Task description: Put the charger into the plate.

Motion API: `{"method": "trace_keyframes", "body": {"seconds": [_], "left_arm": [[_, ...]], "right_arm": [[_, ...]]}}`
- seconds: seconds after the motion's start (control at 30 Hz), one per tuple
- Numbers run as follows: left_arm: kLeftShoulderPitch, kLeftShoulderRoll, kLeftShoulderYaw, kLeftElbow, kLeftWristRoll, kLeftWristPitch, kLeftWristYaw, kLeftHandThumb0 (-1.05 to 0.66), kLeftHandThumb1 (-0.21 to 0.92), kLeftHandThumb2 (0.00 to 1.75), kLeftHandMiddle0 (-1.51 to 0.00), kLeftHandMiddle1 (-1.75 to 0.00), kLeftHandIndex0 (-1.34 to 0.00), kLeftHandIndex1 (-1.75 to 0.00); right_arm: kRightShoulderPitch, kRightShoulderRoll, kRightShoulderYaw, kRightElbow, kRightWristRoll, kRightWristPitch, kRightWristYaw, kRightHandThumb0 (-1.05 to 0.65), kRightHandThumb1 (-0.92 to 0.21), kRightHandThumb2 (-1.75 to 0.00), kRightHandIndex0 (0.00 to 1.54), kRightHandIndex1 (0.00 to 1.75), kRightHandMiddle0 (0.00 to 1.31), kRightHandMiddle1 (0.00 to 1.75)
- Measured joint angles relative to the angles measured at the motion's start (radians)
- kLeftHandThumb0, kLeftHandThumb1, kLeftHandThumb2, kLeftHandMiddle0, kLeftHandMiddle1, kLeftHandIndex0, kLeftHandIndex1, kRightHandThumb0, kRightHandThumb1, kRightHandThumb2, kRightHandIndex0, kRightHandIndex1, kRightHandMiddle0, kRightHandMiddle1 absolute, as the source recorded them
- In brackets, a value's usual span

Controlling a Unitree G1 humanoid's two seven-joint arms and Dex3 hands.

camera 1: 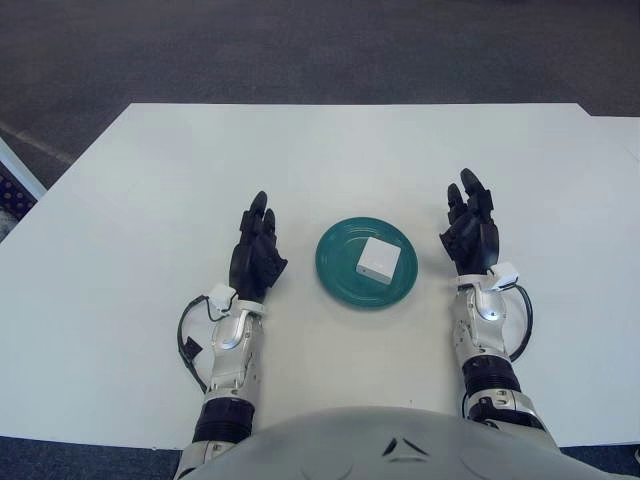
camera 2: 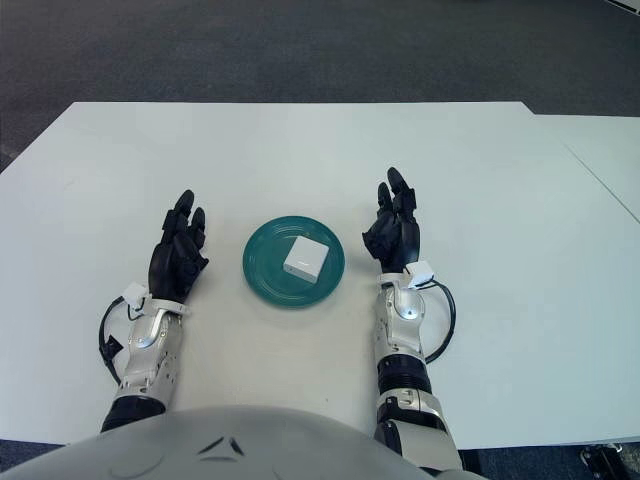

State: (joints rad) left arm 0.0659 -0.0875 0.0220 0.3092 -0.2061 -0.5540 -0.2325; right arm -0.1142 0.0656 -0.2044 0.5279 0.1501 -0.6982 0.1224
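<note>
A white square charger [camera 1: 378, 259] lies inside the teal plate [camera 1: 340, 270], toward its right side, on the white table. My left hand [camera 1: 258, 252] shows just left of the plate, black fingers stretched forward and holding nothing. My right hand [camera 1: 470, 228] shows just right of the plate, fingers also extended and empty. Neither hand touches the plate or the charger.
The white table [camera 1: 150, 200] spreads wide around the plate. Its far edge meets dark carpet [camera 1: 300, 50]. A second white surface [camera 2: 610, 160] adjoins at the right. Cables loop at both wrists.
</note>
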Motion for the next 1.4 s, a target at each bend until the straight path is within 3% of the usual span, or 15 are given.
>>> {"method": "trace_keyframes", "body": {"seconds": [0.2,0.67,1.1,1.4], "left_arm": [[-0.067,0.023,0.015,0.069,0.017,-0.058,-0.021,-0.97,0.92,1.02,-0.06,-0.01,0.00,-0.23],[-0.087,0.025,0.028,0.086,0.028,-0.044,-0.021,-0.91,0.92,0.97,-0.09,-0.01,0.00,-0.34],[0.030,0.003,-0.001,-0.070,0.046,0.064,0.019,-0.85,0.92,0.94,-0.10,-0.01,0.00,-0.40],[0.068,-0.013,-0.025,-0.160,0.013,0.143,0.018,-0.84,0.92,0.93,-0.09,0.00,0.00,-0.41]], "right_arm": [[0.007,0.002,0.002,-0.019,-0.008,0.001,-0.029,-0.92,-0.92,-1.00,0.10,0.00,0.00,0.30],[0.102,-0.007,0.085,-0.124,-0.169,0.034,-0.104,-0.87,-0.92,-1.01,0.01,0.00,0.00,0.13],[0.282,-0.044,0.130,-0.357,-0.204,0.226,-0.110,-0.87,-0.92,-1.02,0.00,0.00,0.00,0.06],[0.302,-0.056,0.145,-0.398,-0.205,0.274,-0.114,-0.87,-0.92,-1.04,0.00,0.00,0.00,0.03]]}}
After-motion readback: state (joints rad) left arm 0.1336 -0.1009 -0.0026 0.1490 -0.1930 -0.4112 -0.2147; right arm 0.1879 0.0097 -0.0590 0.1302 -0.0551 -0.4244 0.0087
